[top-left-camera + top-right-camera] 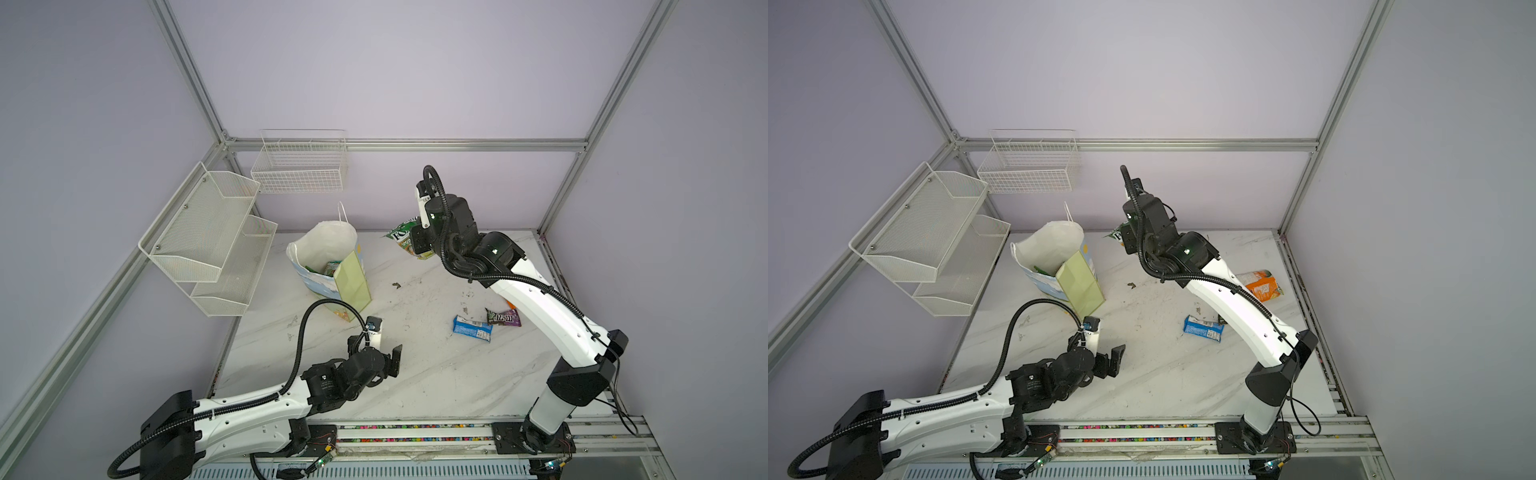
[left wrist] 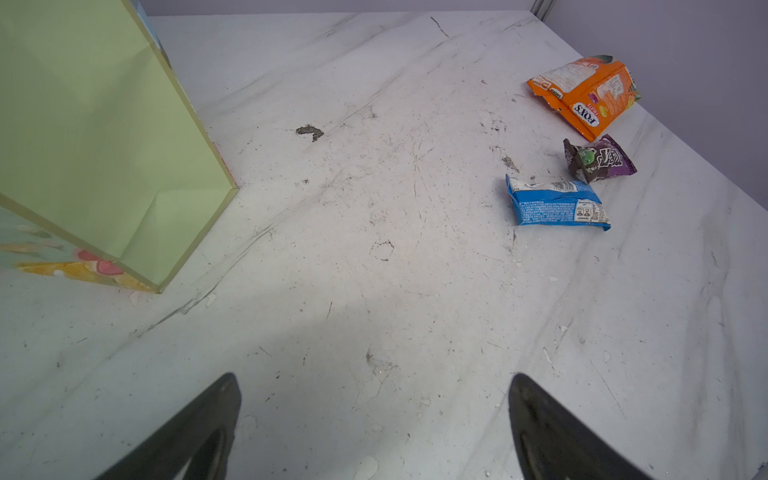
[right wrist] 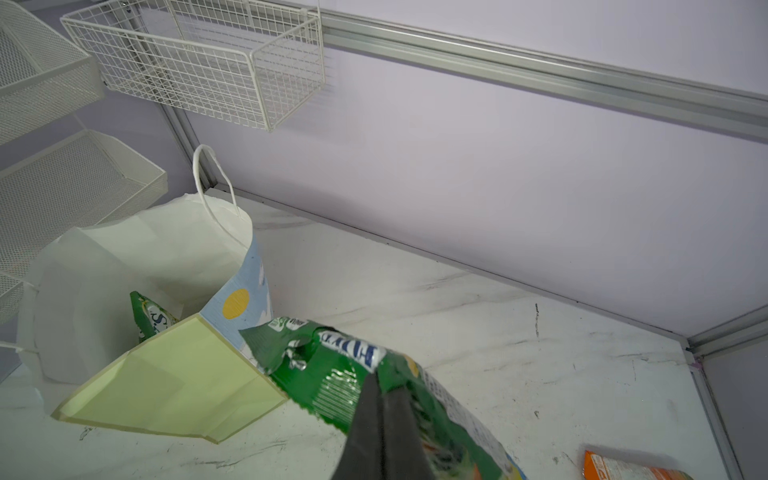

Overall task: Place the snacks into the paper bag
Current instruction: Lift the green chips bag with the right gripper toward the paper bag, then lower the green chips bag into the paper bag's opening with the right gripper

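Three snacks remain on the table, right of centre in a top view: blue packet, purple wrapper, orange packet. At least one green packet lies in the upright, open paper bag left of centre. My right gripper pinches a crinkled green packet aloft, right of the bag's mouth; my left gripper hangs spread, empty.

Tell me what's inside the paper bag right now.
Inside the paper bag, one green packet pokes up against the white lining. The pale green side covers the bottom, so any other snacks there cannot be seen.
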